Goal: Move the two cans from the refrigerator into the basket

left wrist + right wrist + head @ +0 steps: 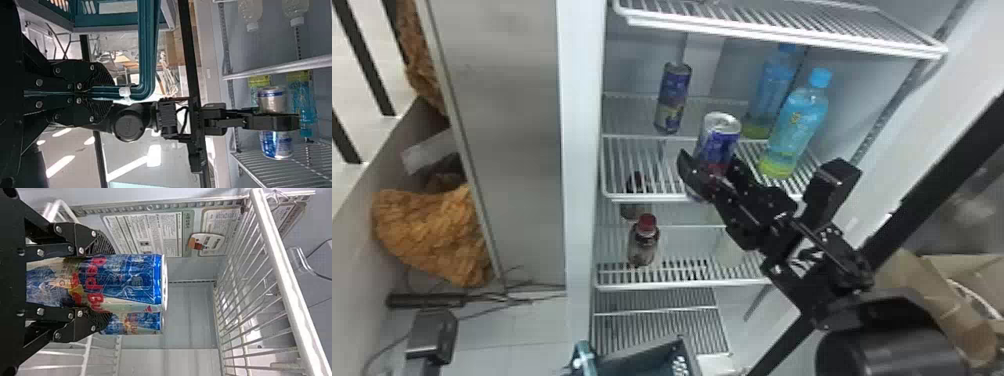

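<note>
In the head view, can see the right pincer (714, 172) narrowed onto the near can (719, 140), up at the shelf (632, 195) inside the refrigerator (582, 160). Can't make out the can's lower part behind the dark fingers, nor any contact with the wire. Behind and to the left, can find the far can (673, 97) upright on the same shelf; to the right, two blue bottles (794, 132), one partly hidden by the other. Lower down, notice a red-capped bottle (643, 245), with a dimmer bottle (634, 195) behind, probably of the same kind. Can see the basket (642, 352) cut off by the bottom edge; can't tell its contents.

In the left wrist view, can see the left pincer (103, 93) closed on the basket's teal handle (148, 51). Farther off, can pick out the near can crossed by a black finger, with the blue bottles beyond.

In the right wrist view, can see the near can gripped from both sides, covering much of the far can. Past them, can spot printed labels (147, 231) on the wall and a white wire rack (285, 270).
</note>
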